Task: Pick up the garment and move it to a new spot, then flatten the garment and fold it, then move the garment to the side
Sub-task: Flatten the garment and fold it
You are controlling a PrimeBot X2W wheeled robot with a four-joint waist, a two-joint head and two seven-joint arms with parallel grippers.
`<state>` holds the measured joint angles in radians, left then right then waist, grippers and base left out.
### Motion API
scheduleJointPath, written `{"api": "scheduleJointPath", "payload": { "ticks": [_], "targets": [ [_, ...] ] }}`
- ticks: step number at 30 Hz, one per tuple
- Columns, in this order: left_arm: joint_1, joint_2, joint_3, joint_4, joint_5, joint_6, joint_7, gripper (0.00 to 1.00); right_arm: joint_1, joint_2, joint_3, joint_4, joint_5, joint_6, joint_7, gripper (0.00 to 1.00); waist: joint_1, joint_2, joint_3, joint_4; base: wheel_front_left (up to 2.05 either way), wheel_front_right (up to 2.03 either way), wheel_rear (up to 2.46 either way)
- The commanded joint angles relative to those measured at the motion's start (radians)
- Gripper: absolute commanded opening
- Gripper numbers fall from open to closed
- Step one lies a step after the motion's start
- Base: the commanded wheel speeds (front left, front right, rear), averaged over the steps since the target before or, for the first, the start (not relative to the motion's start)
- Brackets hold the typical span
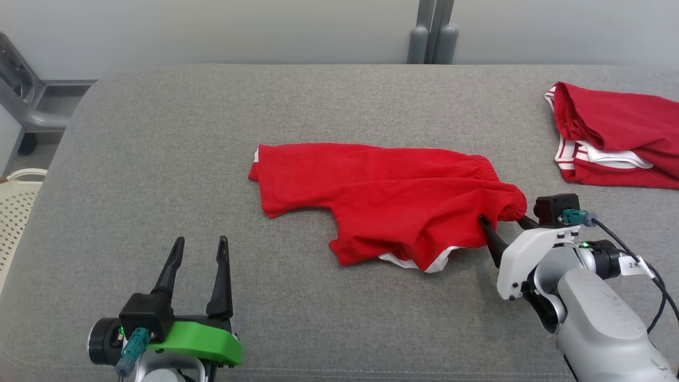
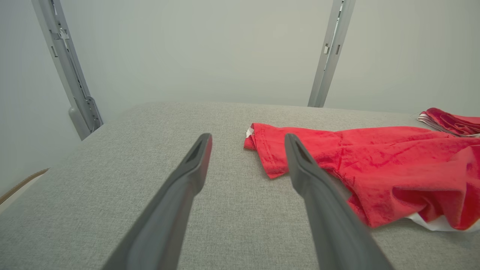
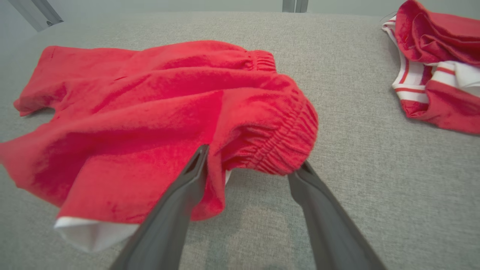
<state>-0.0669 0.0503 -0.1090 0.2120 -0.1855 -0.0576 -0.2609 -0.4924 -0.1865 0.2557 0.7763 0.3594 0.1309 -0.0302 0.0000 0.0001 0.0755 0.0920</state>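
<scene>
The garment [image 1: 387,196], a pair of red shorts with a white lining, lies crumpled in the middle of the grey padded table [image 1: 185,132]. Its elastic waistband points right and its legs point left. My right gripper [image 1: 501,220] stands open at the waistband's near corner. In the right wrist view the bunched waistband of the garment [image 3: 157,112] sits between the spread fingertips of the right gripper [image 3: 253,157]. My left gripper [image 1: 201,241] is open and holds nothing at the near left, well apart from the cloth. In the left wrist view the garment [image 2: 375,165] lies ahead and right of the left gripper [image 2: 248,140].
A second red garment with white stripes [image 1: 615,138] lies folded at the far right of the table. A pale basket [image 1: 16,212] stands off the table's left edge. Grey posts [image 1: 432,32] rise behind the far edge. Bare grey surface stretches left of the shorts.
</scene>
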Motion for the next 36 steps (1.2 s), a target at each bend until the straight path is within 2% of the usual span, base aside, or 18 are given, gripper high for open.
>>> {"api": "scheduleJointPath", "payload": {
  "ticks": [1, 13, 20, 27, 36],
  "targets": [
    [0.007, 0.001, 0.001, 0.001, -0.004, -0.003, -0.003, 1.0, 0.012, -0.011, 0.005, -0.005, 0.005, 0.0, 0.004, 1.0, 0.0, -0.0001, -0.002, -0.004, 0.0, 0.0, 0.0],
    [0.01, 0.001, 0.006, -0.004, 0.001, -0.007, -0.003, 1.0, 0.079, -0.031, -0.052, -0.135, -0.001, 0.0, -0.068, 1.0, 0.0, -0.0001, 0.006, -0.046, 0.0, 0.0, 0.0],
    [0.004, 0.001, -0.013, 0.009, 0.007, -0.025, -0.003, 1.0, 0.135, 0.003, -0.099, -0.273, -0.032, 0.0, -0.176, 1.0, 0.0, -0.0001, 0.014, -0.076, 0.0, 0.0, 0.0],
    [-0.005, 0.001, -0.049, 0.036, 0.003, -0.038, -0.003, 1.0, 0.188, 0.048, -0.136, -0.391, -0.058, 0.0, -0.222, 1.0, 0.0, -0.0001, 0.022, -0.1, 0.0, 0.0, 0.0],
    [-0.04, 0.001, -0.134, 0.123, 0.006, -0.06, -0.003, 1.0, 0.237, 0.089, -0.141, -0.441, -0.086, 0.0, -0.234, 1.0, 0.0, -0.0001, 0.038, -0.124, 0.0, 0.0, 0.0]
  ]
}}
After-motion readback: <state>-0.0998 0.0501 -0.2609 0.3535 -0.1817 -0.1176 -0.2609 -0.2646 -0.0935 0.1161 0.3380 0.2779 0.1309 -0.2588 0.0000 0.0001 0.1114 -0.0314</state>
